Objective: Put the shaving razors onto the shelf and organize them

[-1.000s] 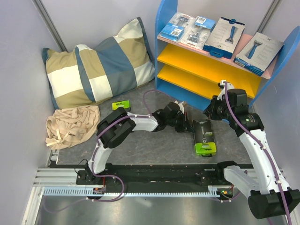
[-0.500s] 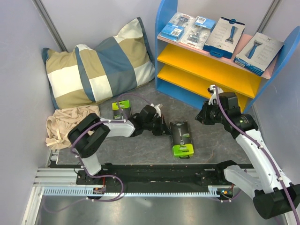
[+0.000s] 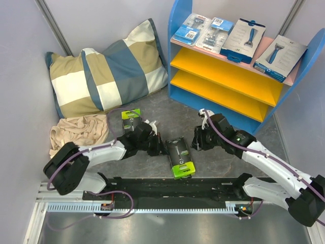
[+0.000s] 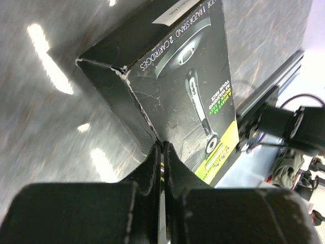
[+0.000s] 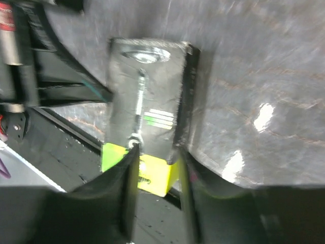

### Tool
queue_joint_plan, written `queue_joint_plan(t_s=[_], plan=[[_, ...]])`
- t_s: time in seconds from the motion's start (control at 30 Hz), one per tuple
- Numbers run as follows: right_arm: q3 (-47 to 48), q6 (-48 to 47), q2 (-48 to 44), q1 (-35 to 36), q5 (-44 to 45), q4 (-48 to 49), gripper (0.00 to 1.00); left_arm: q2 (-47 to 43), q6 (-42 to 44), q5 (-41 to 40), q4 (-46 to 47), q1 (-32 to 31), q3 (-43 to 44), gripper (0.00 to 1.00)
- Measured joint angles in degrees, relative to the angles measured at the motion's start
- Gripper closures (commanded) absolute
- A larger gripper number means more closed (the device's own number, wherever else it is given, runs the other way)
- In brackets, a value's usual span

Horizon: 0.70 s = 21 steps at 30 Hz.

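Left gripper (image 4: 161, 148) sits pressed together beside the black-and-lime box (image 4: 188, 76), right gripper (image 5: 154, 156) spread.

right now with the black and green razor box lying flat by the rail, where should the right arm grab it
Across its two long side edges, near mid-length, coming down from above. The black-and-green box lies flat, face up, so only its narrow width would likely fit a two-finger grip. The open right end effector is beside it.

the grey table (image 3: 223, 158) carries a pillow (image 3: 109, 76), seemingly a beige cloth (image 3: 78, 134), the shelf (image 3: 228, 76) and two black-and-lime boxes (image 3: 131, 119) (image 3: 179, 156).
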Motion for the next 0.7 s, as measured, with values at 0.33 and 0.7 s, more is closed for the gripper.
queue_joint_plan(t_s=[0.33, 0.7], plan=[[-5.9, 4.37, 3.02, 5.99, 1.07, 5.86, 0.18, -14.73, -0.15, -1.05, -7.34, -0.02, -8.48, 0.98], [-8.83, 8.07, 7.67, 12.66, 0.74, 12.79, 0.18, -21.94, -3.45, -2.54, -9.66, -5.51, -12.76, 0.98]])
